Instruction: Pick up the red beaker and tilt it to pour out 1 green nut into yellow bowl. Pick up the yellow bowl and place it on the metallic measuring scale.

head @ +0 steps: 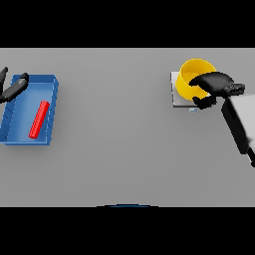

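Right hand: you will find the right hand [215, 85] over the near-right rim of the yellow bowl [191, 79], fingers curled down across the rim and closed on it.
Right hand contact: it touches the yellow bowl only; whether its fingertips also reach the scale beneath cannot be told.
Left hand: the left hand [11, 88] sits at the far-left corner of the blue tray [52, 107], well apart from the yellow bowl, fingers straight and spread, holding nothing.
Yellow bowl: one. It stands upright on the metallic measuring scale [176, 94], overlapping the scale's far-right part.
Metallic measuring scale: one, a pale square plate, directly under the yellow bowl and showing past it on the left and near sides.
Bowl contents: you cannot tell from this view whether anything lies inside.
Blue tray: one, rectangular, far to the left of the yellow bowl, resting on the grey worktop [119, 139].
Red item: one long red piece [39, 119] lies flat inside the blue tray, slightly tilted, toward the tray's near half. Its form is that of a thin, straight bar.
Worktop: one grey surface carrying the tray and the scale.
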You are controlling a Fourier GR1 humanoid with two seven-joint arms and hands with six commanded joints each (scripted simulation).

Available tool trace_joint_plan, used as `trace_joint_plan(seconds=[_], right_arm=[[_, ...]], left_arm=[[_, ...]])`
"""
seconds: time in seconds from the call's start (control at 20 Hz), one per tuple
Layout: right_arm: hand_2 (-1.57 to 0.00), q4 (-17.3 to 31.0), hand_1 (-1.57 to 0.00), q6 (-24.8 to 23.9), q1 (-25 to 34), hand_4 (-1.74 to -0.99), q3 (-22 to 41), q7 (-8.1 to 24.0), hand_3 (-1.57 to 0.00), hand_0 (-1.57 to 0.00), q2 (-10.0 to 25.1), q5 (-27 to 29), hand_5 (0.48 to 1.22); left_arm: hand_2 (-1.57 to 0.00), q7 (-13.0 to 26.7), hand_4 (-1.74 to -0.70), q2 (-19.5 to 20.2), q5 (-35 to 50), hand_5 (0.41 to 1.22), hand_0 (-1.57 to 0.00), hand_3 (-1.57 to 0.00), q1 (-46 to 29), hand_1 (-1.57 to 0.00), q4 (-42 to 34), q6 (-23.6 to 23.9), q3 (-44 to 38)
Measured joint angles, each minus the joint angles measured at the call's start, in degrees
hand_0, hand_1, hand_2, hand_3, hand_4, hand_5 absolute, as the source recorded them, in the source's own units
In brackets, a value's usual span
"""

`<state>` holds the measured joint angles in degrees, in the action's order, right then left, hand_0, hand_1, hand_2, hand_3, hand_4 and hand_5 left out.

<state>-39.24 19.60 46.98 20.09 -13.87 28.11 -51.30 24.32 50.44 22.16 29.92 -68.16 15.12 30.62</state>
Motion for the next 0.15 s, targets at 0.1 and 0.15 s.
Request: trace_joint_plan(seconds=[0.1,0.15], right_arm=[[-0.13,0.0,-0.08,0.9,-0.6,-1.412,0.0,0.9,-0.30,-0.05,0.2,0.1,0.771],[-0.10,-0.5,-0.06,1.3,-0.7,-1.410,0.0,0.5,-0.27,-0.04,0.4,0.3,0.759]], left_arm=[[0.00,0.2,-0.72,0.0,0.1,0.694,0.00,0.00,0.2,0.00,-0.3,-0.1,0.0],[0.00,0.5,-0.72,0.4,-0.1,0.693,0.00,0.00,0.3,0.00,-0.9,0.2,0.1]])
